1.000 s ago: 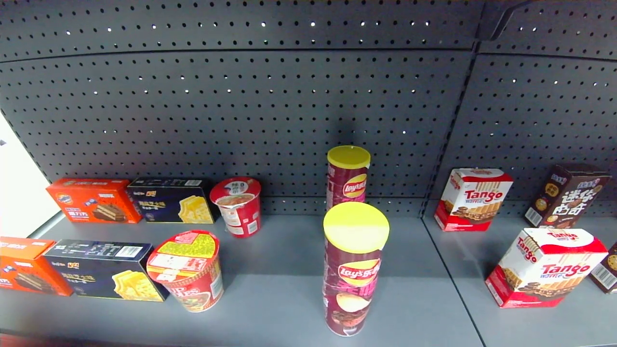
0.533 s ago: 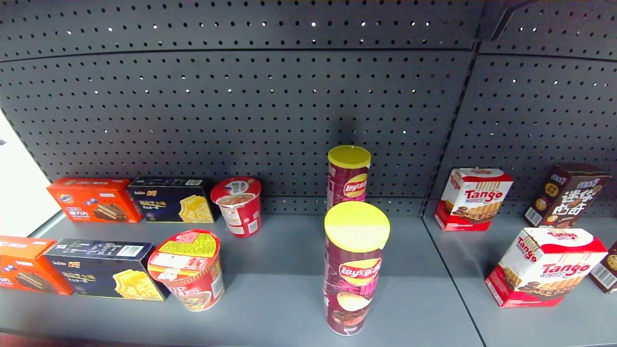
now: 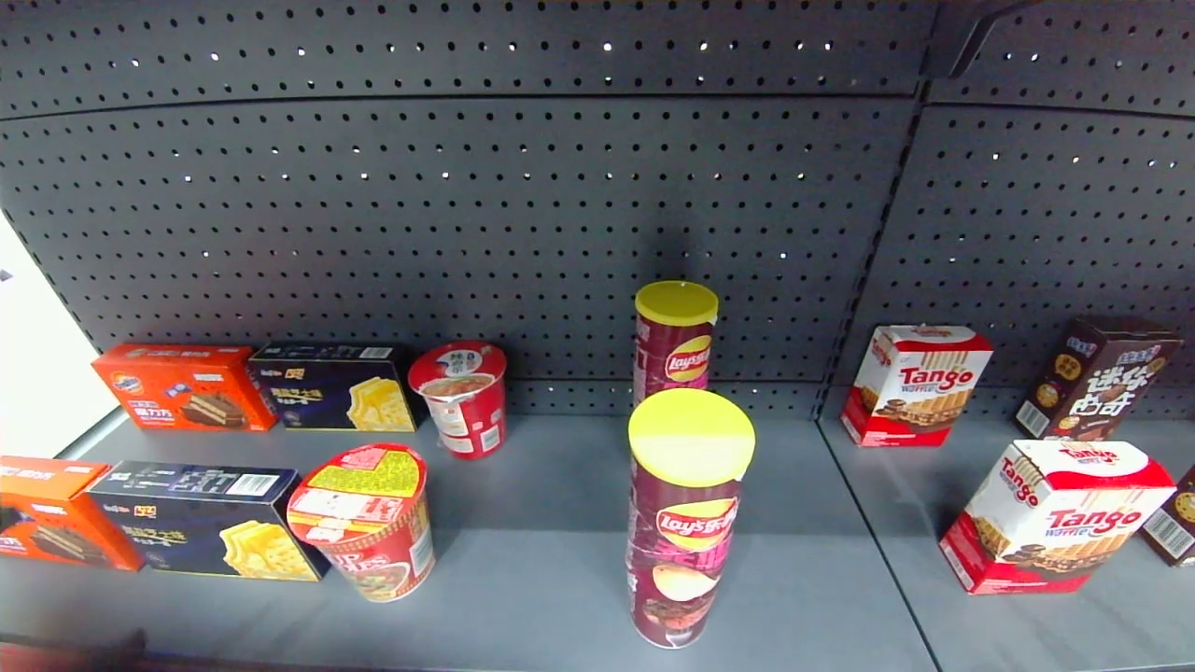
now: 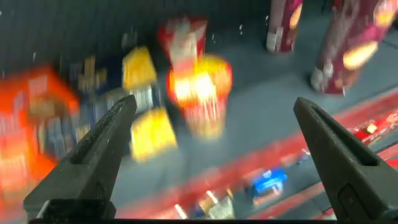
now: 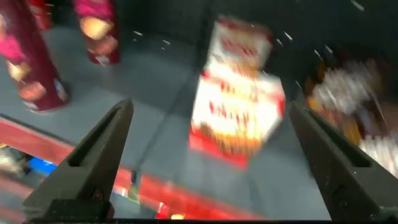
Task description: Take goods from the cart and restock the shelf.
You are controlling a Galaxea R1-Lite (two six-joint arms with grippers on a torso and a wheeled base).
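On the grey shelf (image 3: 560, 523) a tall chip can (image 3: 689, 523) with a yellow lid stands at the front, and a second can (image 3: 674, 341) stands behind it. Two red cup noodles (image 3: 366, 523) (image 3: 461, 399) stand to their left, and red-and-white wafer boxes (image 3: 1055, 532) (image 3: 915, 385) to their right. My left gripper (image 4: 214, 104) hangs open and empty in front of the shelf, facing the front cup noodle (image 4: 199, 93). My right gripper (image 5: 211, 109) is open and empty too, facing the front wafer box (image 5: 239, 115).
Orange and dark blue boxes (image 3: 201, 518) lie flat at the shelf's left. Brown boxes (image 3: 1092, 378) stand at the far right. A perforated back panel (image 3: 467, 205) closes the shelf. The red shelf lip (image 4: 249, 174) runs below, with blurred goods (image 4: 267, 180) under it.
A dark shape has come up at the lower left edge of the head view. The goods on the shelf have not moved.
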